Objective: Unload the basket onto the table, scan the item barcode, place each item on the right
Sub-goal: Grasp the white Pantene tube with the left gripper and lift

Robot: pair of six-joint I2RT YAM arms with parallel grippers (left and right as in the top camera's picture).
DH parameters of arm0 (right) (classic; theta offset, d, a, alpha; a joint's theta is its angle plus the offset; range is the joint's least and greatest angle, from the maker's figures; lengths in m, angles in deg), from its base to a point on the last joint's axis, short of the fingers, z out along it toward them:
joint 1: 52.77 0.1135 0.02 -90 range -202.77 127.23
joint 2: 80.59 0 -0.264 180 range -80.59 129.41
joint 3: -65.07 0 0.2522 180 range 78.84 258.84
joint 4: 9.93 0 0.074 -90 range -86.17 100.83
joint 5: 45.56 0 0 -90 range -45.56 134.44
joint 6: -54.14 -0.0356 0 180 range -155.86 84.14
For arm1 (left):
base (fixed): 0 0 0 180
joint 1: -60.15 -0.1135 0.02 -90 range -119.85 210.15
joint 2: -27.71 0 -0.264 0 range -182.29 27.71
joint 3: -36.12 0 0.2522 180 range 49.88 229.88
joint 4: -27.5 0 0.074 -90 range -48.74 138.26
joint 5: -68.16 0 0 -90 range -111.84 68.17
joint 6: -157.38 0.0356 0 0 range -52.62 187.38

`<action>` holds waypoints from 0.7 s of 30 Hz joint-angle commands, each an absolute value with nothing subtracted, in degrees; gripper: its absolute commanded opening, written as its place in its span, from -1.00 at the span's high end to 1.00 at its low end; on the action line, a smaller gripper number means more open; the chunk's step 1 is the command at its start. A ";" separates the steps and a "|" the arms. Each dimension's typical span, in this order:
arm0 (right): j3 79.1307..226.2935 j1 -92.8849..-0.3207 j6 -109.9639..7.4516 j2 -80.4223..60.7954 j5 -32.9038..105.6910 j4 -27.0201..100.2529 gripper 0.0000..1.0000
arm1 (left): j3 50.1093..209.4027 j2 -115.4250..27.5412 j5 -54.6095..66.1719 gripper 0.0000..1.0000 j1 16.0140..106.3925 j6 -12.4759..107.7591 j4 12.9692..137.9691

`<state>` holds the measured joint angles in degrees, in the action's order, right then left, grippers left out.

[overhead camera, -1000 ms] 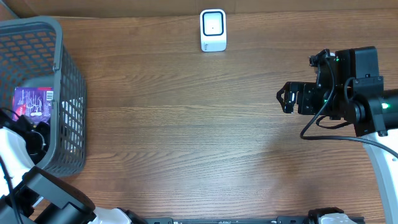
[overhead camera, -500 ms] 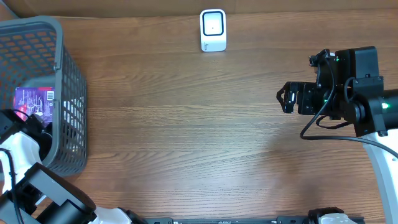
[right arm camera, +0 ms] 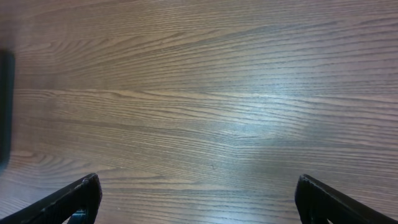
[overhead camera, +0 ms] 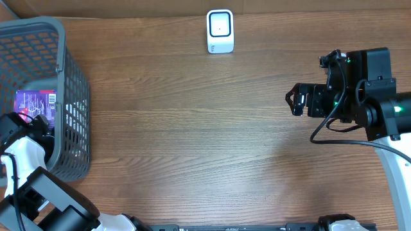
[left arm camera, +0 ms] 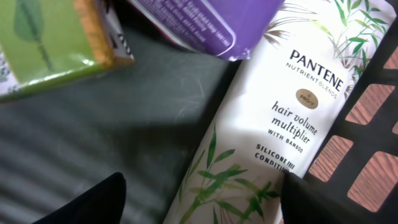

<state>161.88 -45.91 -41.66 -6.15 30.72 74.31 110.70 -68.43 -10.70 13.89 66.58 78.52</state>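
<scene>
Left arm (overhead camera: 18, 154) bends in from the near-left corner and dips into the basket (overhead camera: 72, 96) at the left edge. Left claw (left arm camera: 204, 182) is spread, a finger (left arm camera: 93, 202) on each side of the white bottle (left arm camera: 273, 106). The finger on the mesh side sits right at the bottle's edge. The other stands off it, with basket floor showing between, so there's no pinch. The bottle lies flat on the basket floor along the mesh wall, a purple pack (left arm camera: 211, 18) just beside one end and a green box (left arm camera: 43, 37) near that. Tight quarters in there, walls close on the mesh side.

Right arm (overhead camera: 379, 109) hangs by the right edge, reaching level toward the middle. Right claw (overhead camera: 295, 101) is spread wide over bare wood, holding nothing.

The scanner (overhead camera: 220, 31) stands at the middle of the far edge, well apart from both arms. A wide stretch of the surface (overhead camera: 192, 141) lies between basket and right claw.
</scene>
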 commanded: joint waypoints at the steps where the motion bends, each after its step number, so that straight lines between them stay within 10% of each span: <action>1: 163.45 -45.65 -41.88 -5.76 30.15 73.70 -1.00 | 109.10 -68.63 -11.70 -0.50 15.49 70.08 78.63; 13: 163.45 -45.65 -41.86 -4.25 29.10 73.46 -1.00 | 109.10 -73.61 -8.51 -0.43 20.78 79.83 77.45; 21: 163.45 -45.65 -41.86 -4.25 29.08 73.37 -1.00 | 109.14 -76.87 -13.87 0.70 21.19 79.59 77.05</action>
<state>161.88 -45.91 -41.68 -4.05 29.61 73.85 111.22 -72.98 -11.31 20.76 78.47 76.53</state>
